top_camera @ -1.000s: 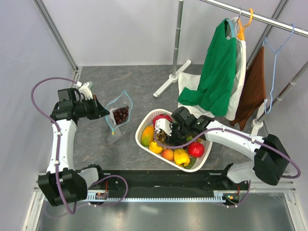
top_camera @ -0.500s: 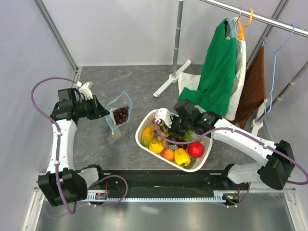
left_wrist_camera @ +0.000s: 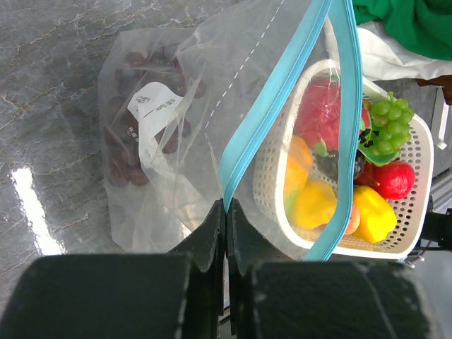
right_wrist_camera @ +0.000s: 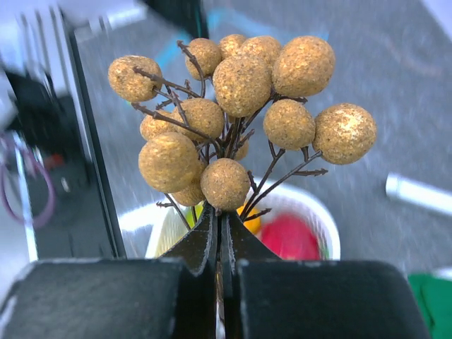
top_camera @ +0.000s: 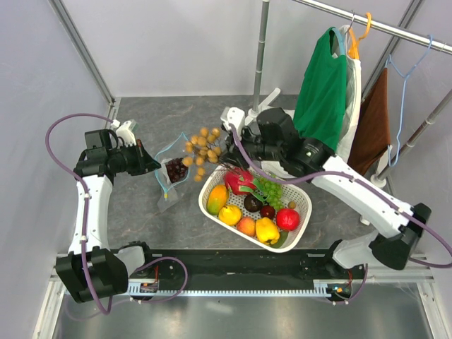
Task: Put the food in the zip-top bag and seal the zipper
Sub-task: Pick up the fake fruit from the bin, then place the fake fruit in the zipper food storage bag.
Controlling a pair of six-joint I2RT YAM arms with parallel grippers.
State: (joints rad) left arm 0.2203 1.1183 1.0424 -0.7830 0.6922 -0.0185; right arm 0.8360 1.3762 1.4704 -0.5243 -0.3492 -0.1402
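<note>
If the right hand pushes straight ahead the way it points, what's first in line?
Probably the open bag the left hand holds up: the right hand, shut on the berry cluster, points at it. Height unclear.

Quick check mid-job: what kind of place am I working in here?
Probably a staged robot test cell: plain pale wall panels in a metal frame, a metal clothes rail with a hung green garment, and a white perforated plastic basket of toy fruit on a grey marbled tabletop.
</note>
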